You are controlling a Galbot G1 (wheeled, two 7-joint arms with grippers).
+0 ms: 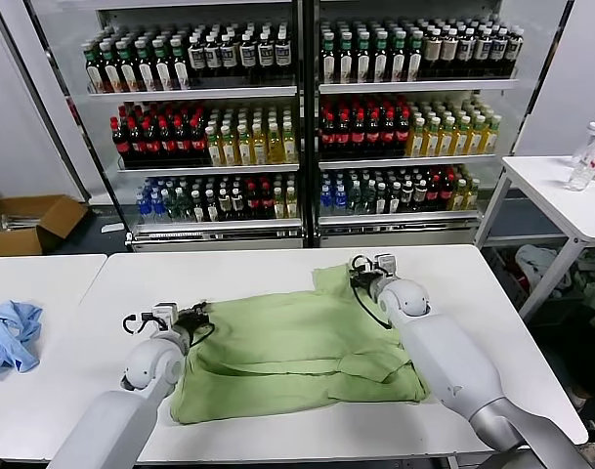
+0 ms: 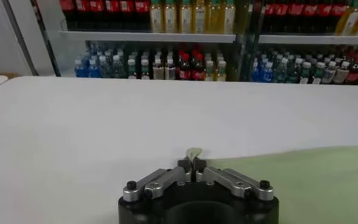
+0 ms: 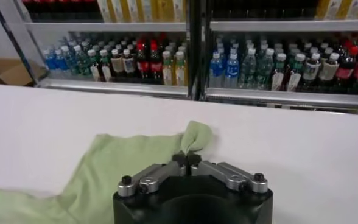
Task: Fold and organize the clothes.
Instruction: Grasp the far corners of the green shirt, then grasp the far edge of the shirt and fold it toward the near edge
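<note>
The light green, soft-fabric polo shirt [image 1: 292, 352] is lying partly folded across the middle of the white table [image 1: 258, 269], its far edge running between the two arms. The left pincer [image 1: 195, 318] is resting at the shirt's far left corner — clenched on a small tuft of the green cloth, which is poking up between its fingertips in the left wrist view [image 2: 193, 159]. The right pincer [image 1: 361, 277] is sitting at the far right corner, likewise pinching a raised flap of the shirt [image 3: 188, 155]. A crumpled light blue cloth [image 1: 9, 332] is lying on the neighbouring white table to the left — well apart from the shirt. Glass-fronted shelves of bottled drinks [image 1: 297, 117] are standing behind the table.
</note>
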